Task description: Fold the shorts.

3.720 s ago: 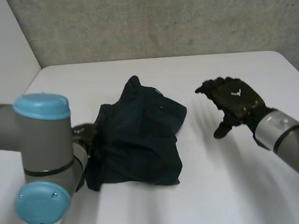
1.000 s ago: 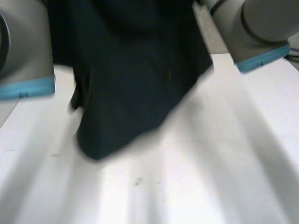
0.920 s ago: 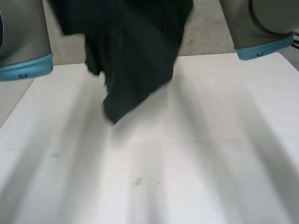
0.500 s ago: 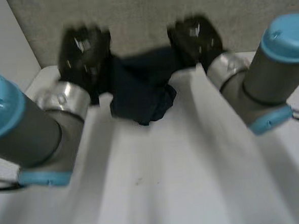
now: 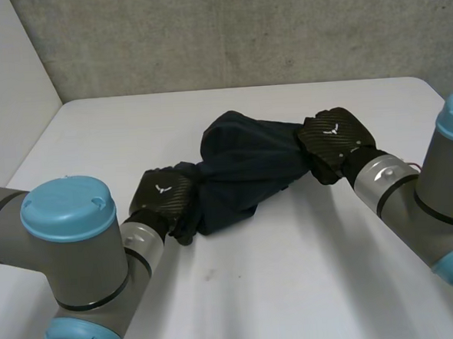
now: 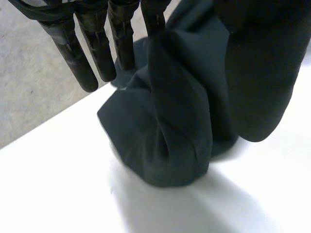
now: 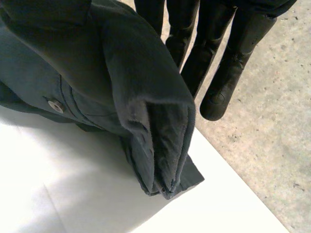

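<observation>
The dark navy shorts (image 5: 246,168) lie bunched in a heap on the white table (image 5: 295,288), stretched between my two hands. My left hand (image 5: 163,195) rests at the heap's near left end. In the left wrist view its fingers (image 6: 99,48) are straight and spread, with a fold of the shorts (image 6: 165,136) standing between them and the thumb. My right hand (image 5: 334,138) is at the far right end. There a thick folded edge of the shorts (image 7: 121,82), with a button on it, is held against its straight fingers (image 7: 228,63).
A grey wall runs behind the table's far edge (image 5: 245,88). The table's left edge (image 5: 36,143) borders a pale side wall. Bare tabletop lies in front of the shorts. Both grey forearms reach in from the near corners.
The shorts hung high between both raised hands. They have swung down and away onto the table and now lie bunched there. The left hand's fingers have straightened.
</observation>
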You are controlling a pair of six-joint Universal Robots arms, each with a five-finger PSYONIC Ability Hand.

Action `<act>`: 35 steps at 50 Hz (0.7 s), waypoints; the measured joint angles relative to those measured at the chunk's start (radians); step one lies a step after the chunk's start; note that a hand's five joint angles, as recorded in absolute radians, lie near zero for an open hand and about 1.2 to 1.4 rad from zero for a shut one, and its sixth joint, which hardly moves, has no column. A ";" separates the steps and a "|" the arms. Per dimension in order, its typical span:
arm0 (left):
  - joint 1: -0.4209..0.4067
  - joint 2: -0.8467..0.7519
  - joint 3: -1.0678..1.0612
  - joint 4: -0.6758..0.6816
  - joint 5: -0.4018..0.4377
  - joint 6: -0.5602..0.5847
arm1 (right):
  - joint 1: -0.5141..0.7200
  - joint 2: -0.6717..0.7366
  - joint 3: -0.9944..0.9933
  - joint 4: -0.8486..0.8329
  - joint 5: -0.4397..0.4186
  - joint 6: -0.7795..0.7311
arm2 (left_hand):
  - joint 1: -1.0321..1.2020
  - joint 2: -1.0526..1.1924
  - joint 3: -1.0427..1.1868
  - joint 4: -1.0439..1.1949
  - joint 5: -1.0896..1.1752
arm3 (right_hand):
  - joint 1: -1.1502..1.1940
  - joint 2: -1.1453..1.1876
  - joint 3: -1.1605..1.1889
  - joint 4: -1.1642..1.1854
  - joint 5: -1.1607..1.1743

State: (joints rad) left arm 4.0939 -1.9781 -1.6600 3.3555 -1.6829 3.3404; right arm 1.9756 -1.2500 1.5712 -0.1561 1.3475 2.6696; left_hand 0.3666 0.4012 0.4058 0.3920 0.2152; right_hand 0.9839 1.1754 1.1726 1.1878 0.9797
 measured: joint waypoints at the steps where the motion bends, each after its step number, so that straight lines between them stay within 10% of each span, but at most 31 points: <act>1: 0.001 0.000 -0.005 0.000 -0.007 -0.007 | -0.003 -0.008 0.009 -0.001 -0.001 0.003 | -0.003 -0.001 -0.001 -0.001 -0.001 | 0.000 0.000 0.000 0.000 0.000; 32: 0.148 0.058 -0.015 -0.132 0.018 -0.516 | -0.030 -0.054 0.088 -0.044 -0.020 0.123 | 0.152 0.102 0.098 0.114 0.118 | 0.000 0.000 0.000 0.000 0.000; 33: 0.165 0.059 -0.014 -0.147 0.040 -0.529 | -0.030 -0.054 0.089 -0.047 -0.020 0.122 | 0.589 0.528 0.515 0.531 0.529 | 0.000 0.000 0.000 0.000 0.000; 35: 0.189 0.059 -0.014 -0.165 0.070 -0.539 | -0.031 -0.054 0.089 -0.050 -0.020 0.122 | 0.625 0.578 0.571 0.587 0.584 | 0.000 0.000 0.006 0.000 0.000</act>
State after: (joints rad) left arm 4.2824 -1.9194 -1.6740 3.1909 -1.6130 2.8010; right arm 1.9445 -1.3039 1.6601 -0.2064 1.3271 2.7918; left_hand 0.9919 0.9797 0.9766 0.9792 0.7987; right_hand 0.9839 1.1754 1.1790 1.1881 0.9797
